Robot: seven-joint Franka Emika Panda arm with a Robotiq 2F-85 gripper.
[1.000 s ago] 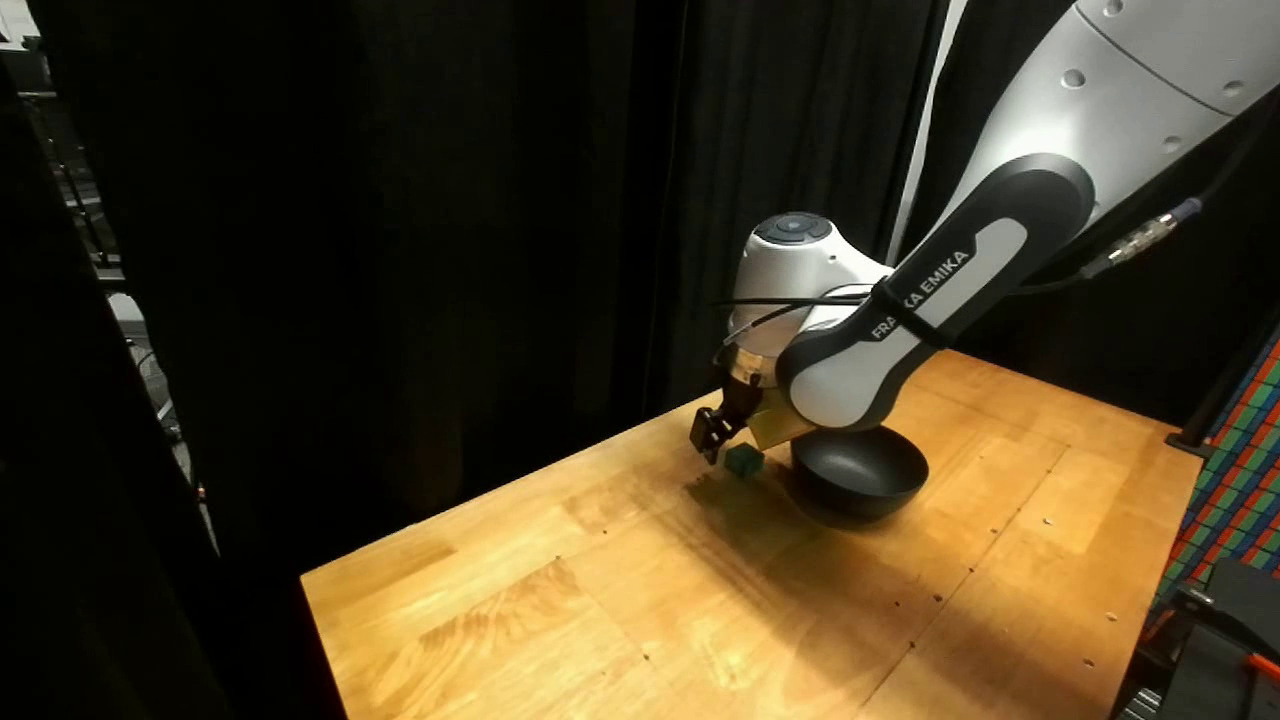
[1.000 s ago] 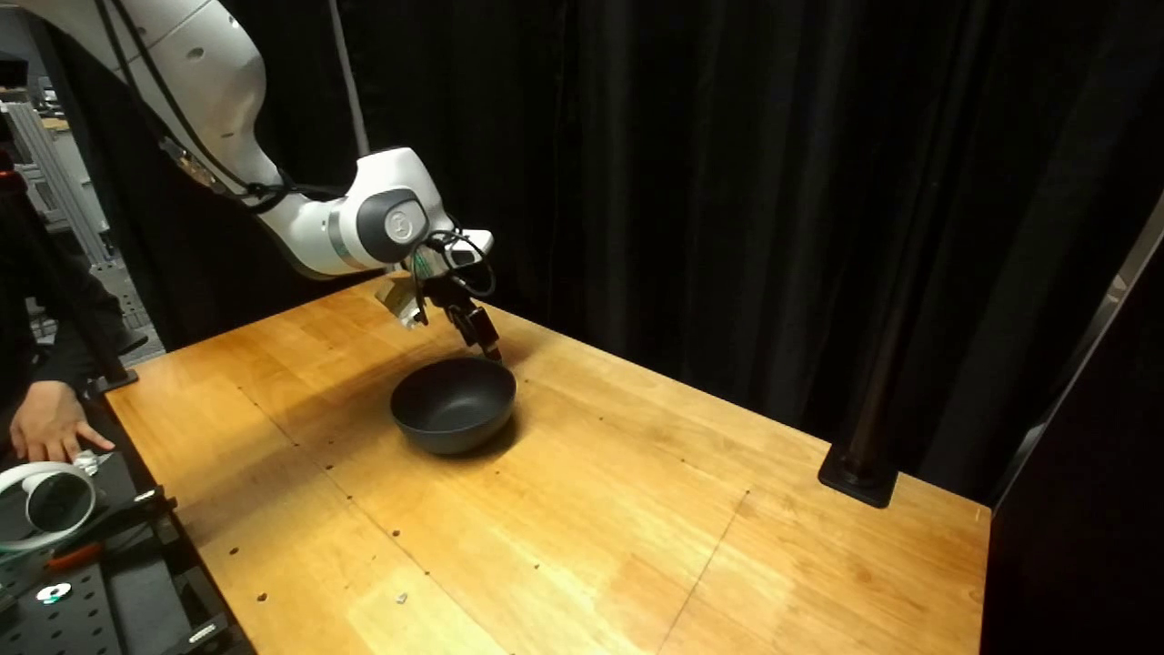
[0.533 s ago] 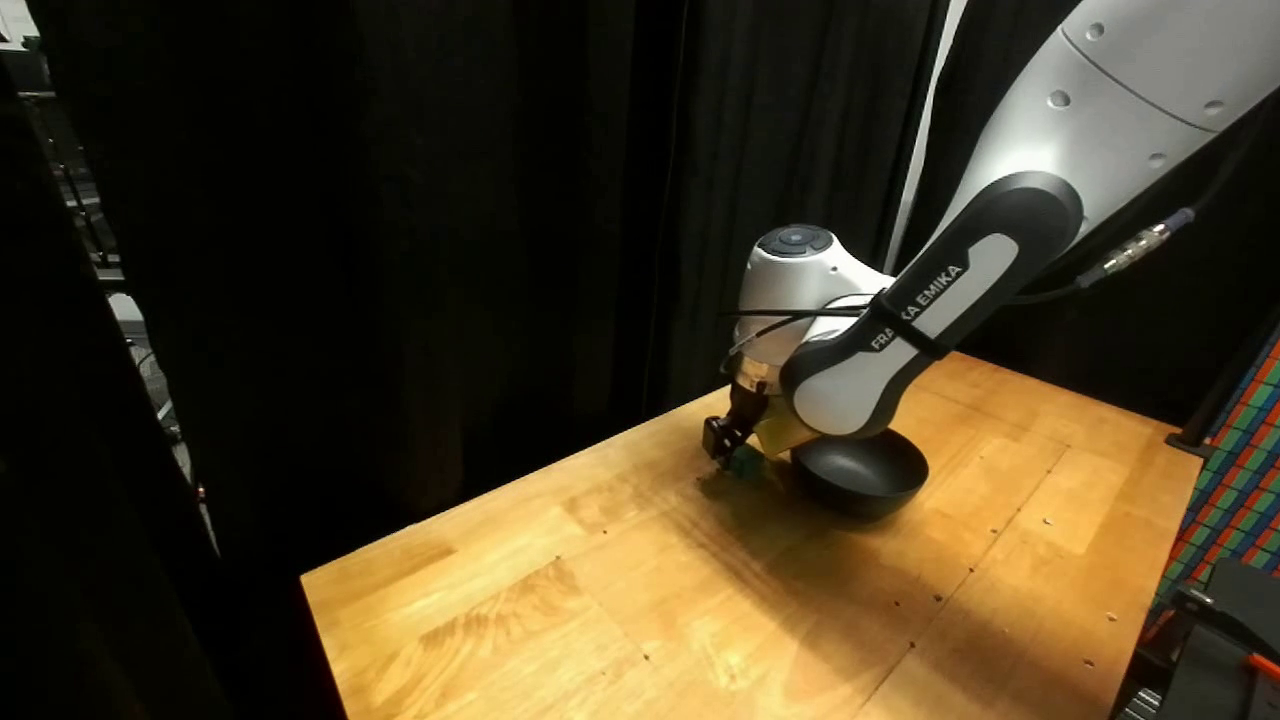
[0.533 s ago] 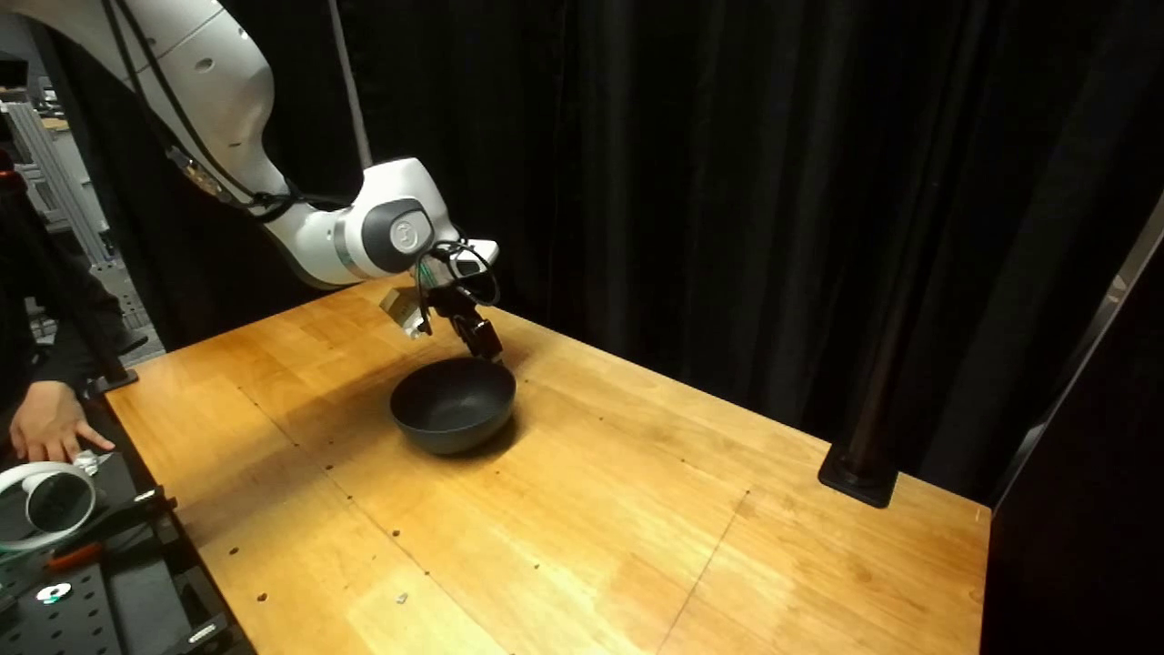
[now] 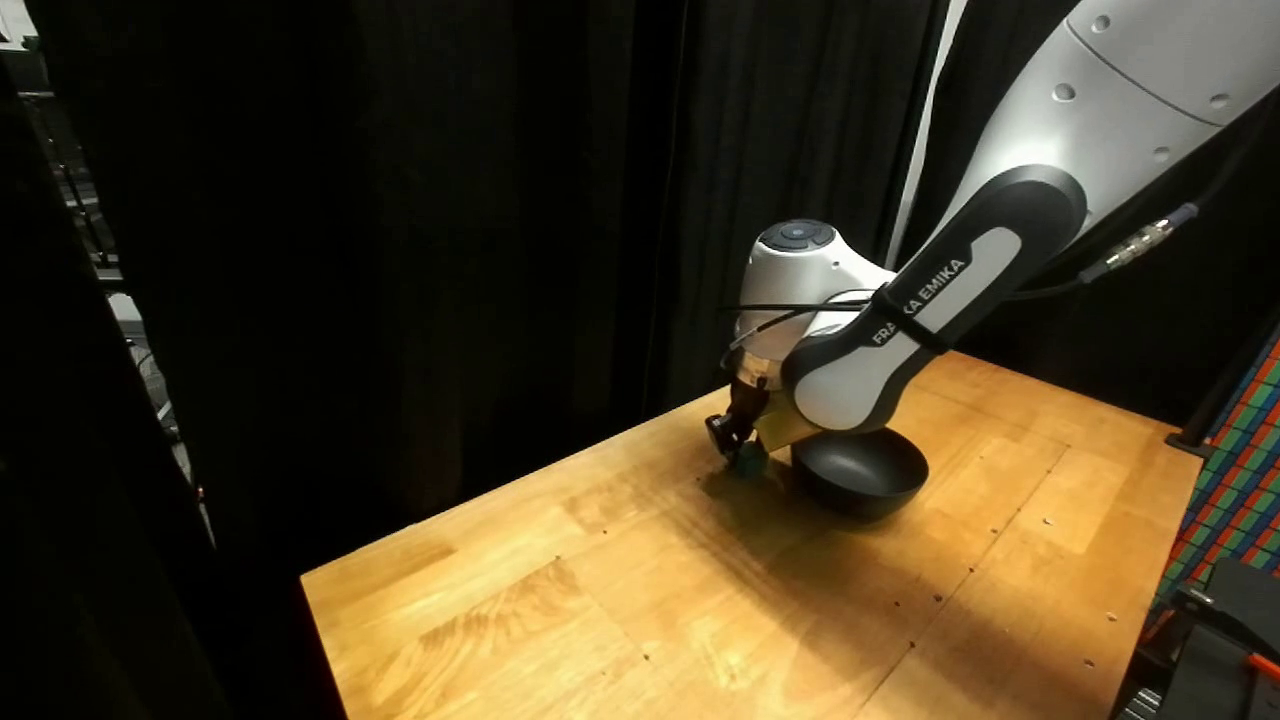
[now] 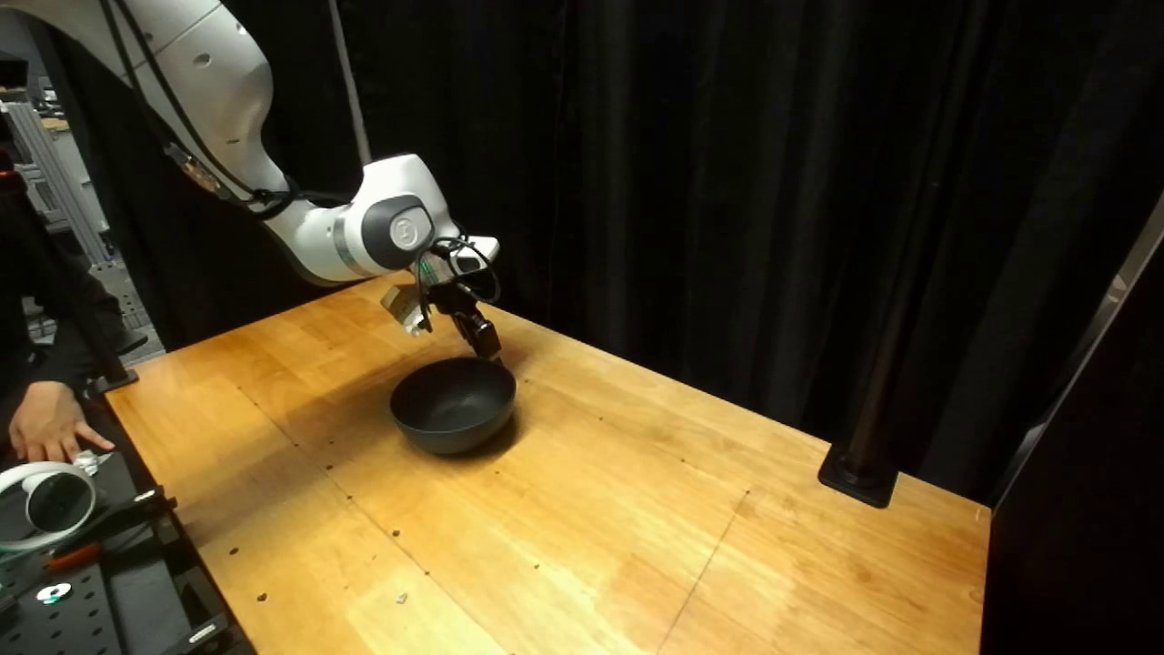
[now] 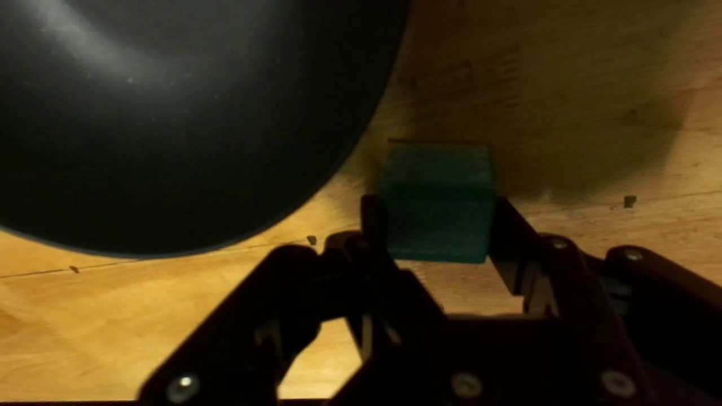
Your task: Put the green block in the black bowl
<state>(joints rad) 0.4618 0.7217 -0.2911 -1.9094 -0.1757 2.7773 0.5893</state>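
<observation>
I judge grasping in hand, the tool point(image 7: 437, 217) clamped on the green block point(image 7: 439, 203), just right of the black bowl point(image 7: 186, 135) in the wrist view; the next move calls for lifting, then leftward travel.

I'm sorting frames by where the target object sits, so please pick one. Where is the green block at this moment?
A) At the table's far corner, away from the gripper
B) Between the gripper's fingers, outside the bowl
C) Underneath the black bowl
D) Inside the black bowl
B: in the wrist view the green block sits between the fingers of the gripper, just outside the black bowl.
</observation>
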